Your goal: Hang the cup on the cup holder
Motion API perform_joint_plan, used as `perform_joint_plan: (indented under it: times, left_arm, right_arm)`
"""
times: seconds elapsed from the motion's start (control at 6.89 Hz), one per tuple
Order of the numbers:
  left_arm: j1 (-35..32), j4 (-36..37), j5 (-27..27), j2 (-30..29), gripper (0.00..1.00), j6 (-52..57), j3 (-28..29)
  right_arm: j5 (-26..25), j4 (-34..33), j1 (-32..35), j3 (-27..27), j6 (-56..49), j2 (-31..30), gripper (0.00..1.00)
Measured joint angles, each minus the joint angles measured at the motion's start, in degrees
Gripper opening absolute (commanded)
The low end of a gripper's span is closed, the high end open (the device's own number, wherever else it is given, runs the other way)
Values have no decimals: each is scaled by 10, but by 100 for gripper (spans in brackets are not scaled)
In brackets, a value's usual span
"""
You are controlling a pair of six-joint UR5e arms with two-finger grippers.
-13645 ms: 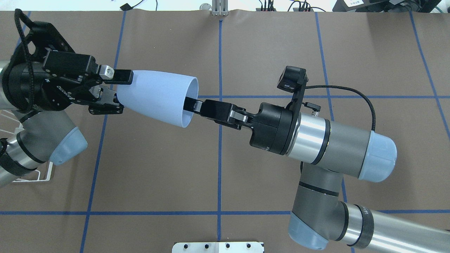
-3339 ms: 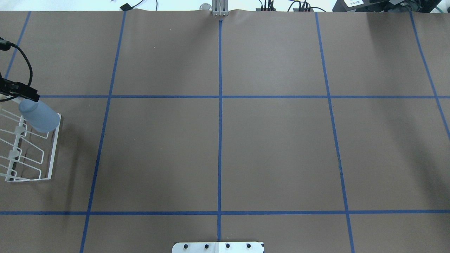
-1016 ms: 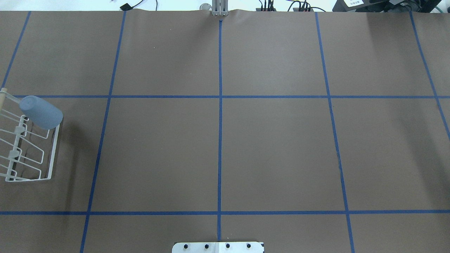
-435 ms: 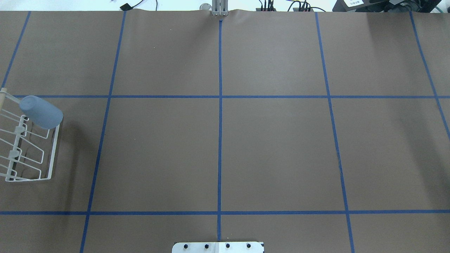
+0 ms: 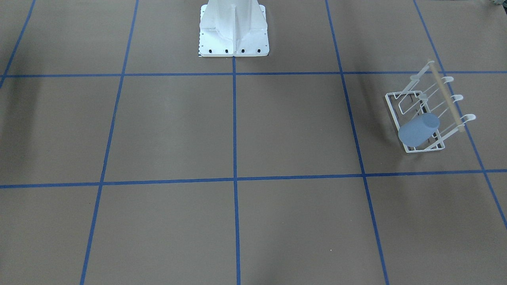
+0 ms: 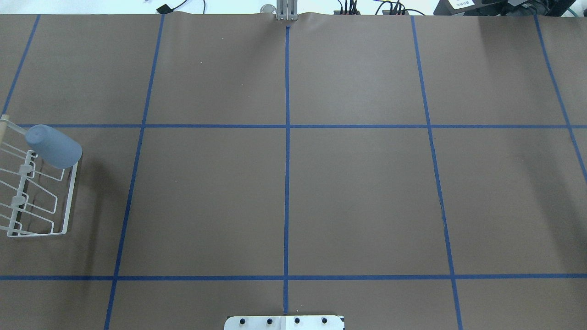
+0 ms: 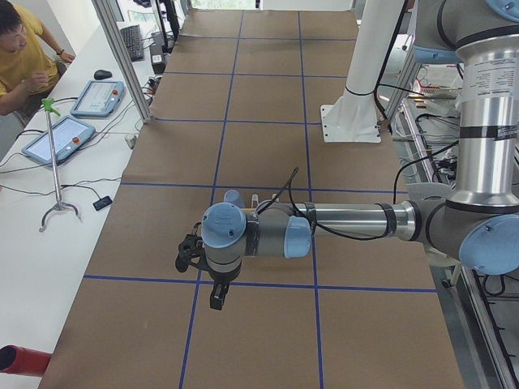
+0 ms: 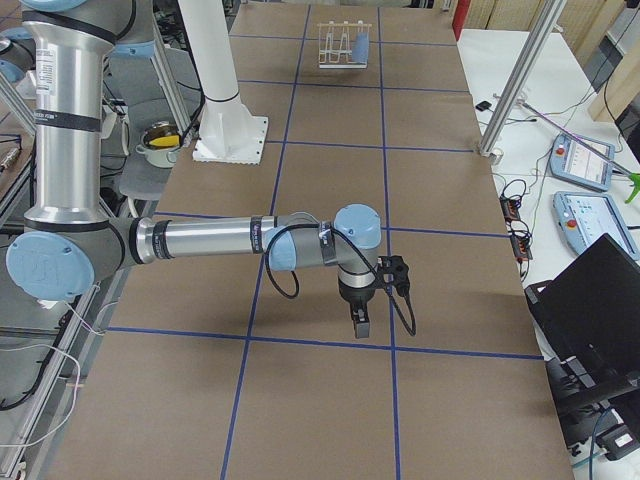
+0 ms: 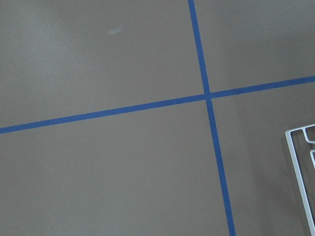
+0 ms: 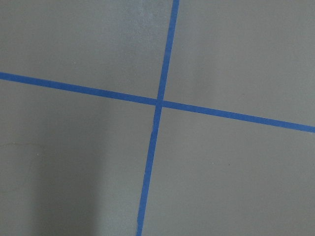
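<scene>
The light blue cup (image 6: 54, 146) hangs mouth-down and tilted on the far prong of the white wire cup holder (image 6: 69, 201) at the table's left edge. It also shows in the front-facing view (image 5: 418, 129) on the cup holder (image 5: 393, 109), below the wooden rod (image 5: 445, 97). No gripper touches it. My left gripper (image 7: 216, 297) points down over the table near the cup holder; I cannot tell whether it is open or shut. My right gripper (image 8: 360, 320) points down over the table's right part; I cannot tell its state. A corner of the cup holder (image 9: 300, 167) shows in the left wrist view.
The robot's white pedestal (image 5: 233, 27) stands at the table's middle near edge. Blue tape lines (image 6: 287, 137) mark a grid on the brown table cover. An operator (image 7: 24, 49) sits beside the table with tablets (image 7: 58, 138). A post (image 8: 515, 80) stands at the far edge.
Long ago both grippers held the cup in mid-air. It now hangs on the cup holder, and both arms have left the overhead view. Only my left gripper moved in the last second.
</scene>
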Motion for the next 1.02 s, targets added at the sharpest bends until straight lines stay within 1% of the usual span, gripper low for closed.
perform_joint_plan:
  times: [0.29,0.44,1.02]
  left_arm:
    - [0,-4,-1,29,99,0,-19]
    - [0,-4,-1,35,99,0,-24]
    - [0,-3,-1,37,99,0,-29]
  right_arm:
    - [0,0,0,-2,0,-3,100]
    - [1,0,0,-2,0,-5,100]
    - [2,-1,0,-14,7,-6,100]
